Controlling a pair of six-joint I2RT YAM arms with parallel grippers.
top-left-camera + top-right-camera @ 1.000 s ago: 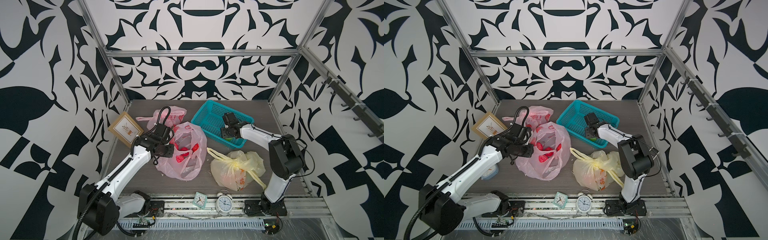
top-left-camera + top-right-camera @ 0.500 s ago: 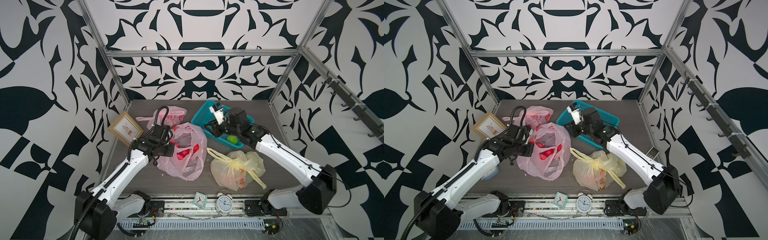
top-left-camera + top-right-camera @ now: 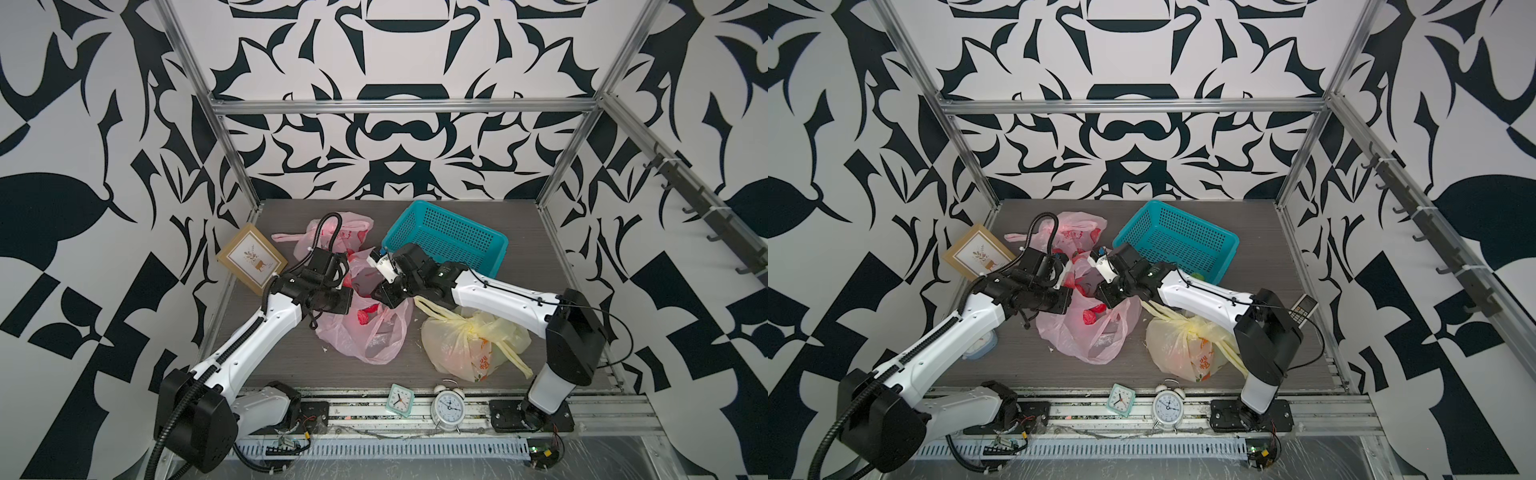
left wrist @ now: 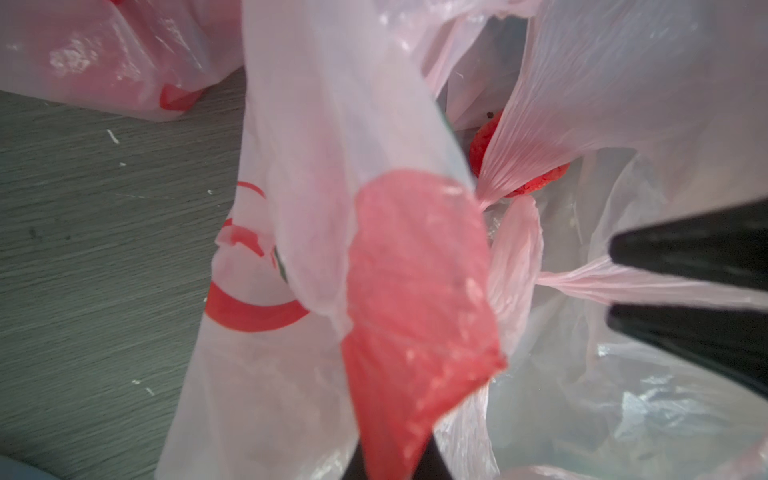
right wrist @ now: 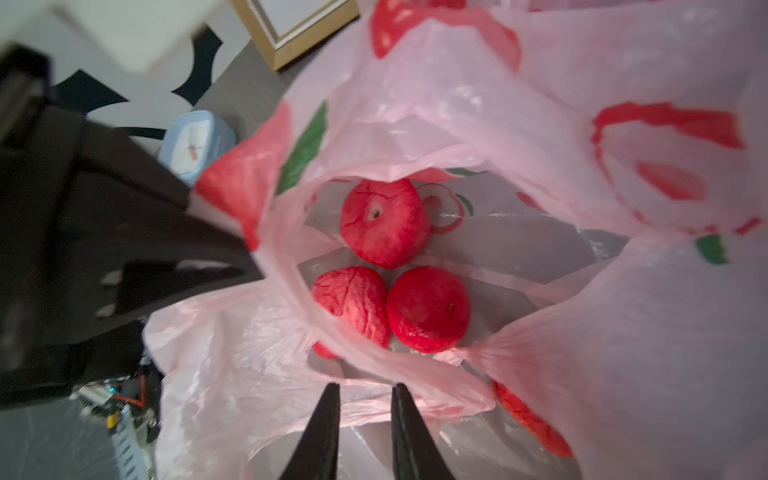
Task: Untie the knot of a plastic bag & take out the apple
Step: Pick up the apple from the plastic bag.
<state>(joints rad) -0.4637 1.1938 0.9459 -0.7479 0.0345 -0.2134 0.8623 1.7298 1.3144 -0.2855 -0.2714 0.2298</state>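
Right wrist view looks down into the open mouth of the pink bag (image 5: 478, 137), and three red apples (image 5: 384, 222) lie close together on its floor, two of them touching side by side and the third just beyond. The right gripper (image 5: 365, 388) sits at the near edge of the mouth with its jaws drawn in to a narrow gap across the rim. In the left wrist view its two black fingers (image 4: 685, 249) stand apart, with a gathered strand of the pink plastic seen between them. The left gripper (image 5: 249, 262) is clamped shut on the opposite rim, at a red printed patch.

In both top views the pink bag (image 3: 365, 328) rests on the grey surface (image 3: 291, 365) near its middle. The left gripper (image 3: 347, 291) and right gripper (image 3: 380, 291) meet above its upper end, close together but on opposite sides of the opening.

A second pink bag (image 3: 345, 232) lies just behind it, and a teal basket (image 3: 449, 237) stands behind the right arm. A knotted yellow bag (image 3: 469, 345) sits beside the pink bag, partly under the right arm. A framed picture (image 3: 251, 262) leans at the left wall. Two small clocks (image 3: 401, 399) stand on the front rail. A pale blue clock (image 3: 980, 345) shows under the left arm in a top view.
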